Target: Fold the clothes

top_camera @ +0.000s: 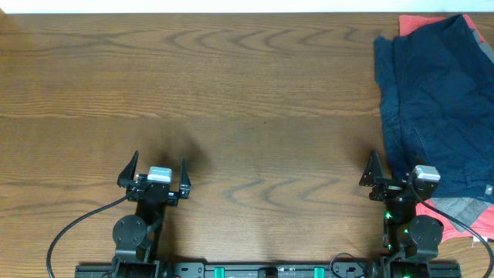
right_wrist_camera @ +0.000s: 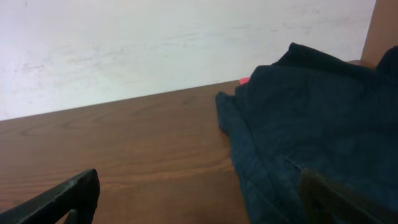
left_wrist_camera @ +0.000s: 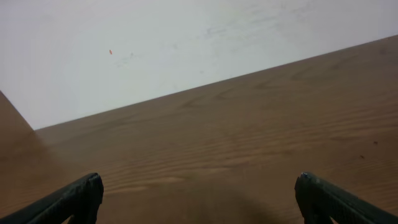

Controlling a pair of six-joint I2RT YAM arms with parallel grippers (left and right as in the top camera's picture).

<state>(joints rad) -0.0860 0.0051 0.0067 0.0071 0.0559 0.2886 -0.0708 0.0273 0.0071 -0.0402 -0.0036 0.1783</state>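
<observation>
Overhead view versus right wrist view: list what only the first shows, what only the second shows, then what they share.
Only overhead: the left gripper, open over bare wood, and a grey piece at the table's near right corner. Only right wrist: the broad, faintly smudged face of the pale wall behind the table's far edge. Both: the wooden table, the navy garment with a coral-red piece peeking out behind it, and the right gripper, open at the navy cloth's edge.

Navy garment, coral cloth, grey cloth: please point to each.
Navy garment [top_camera: 436, 108], overhead view, its middle.
Coral cloth [top_camera: 415, 23], overhead view, strip at top edge.
Grey cloth [top_camera: 455, 206], overhead view, strip below navy hem.
</observation>
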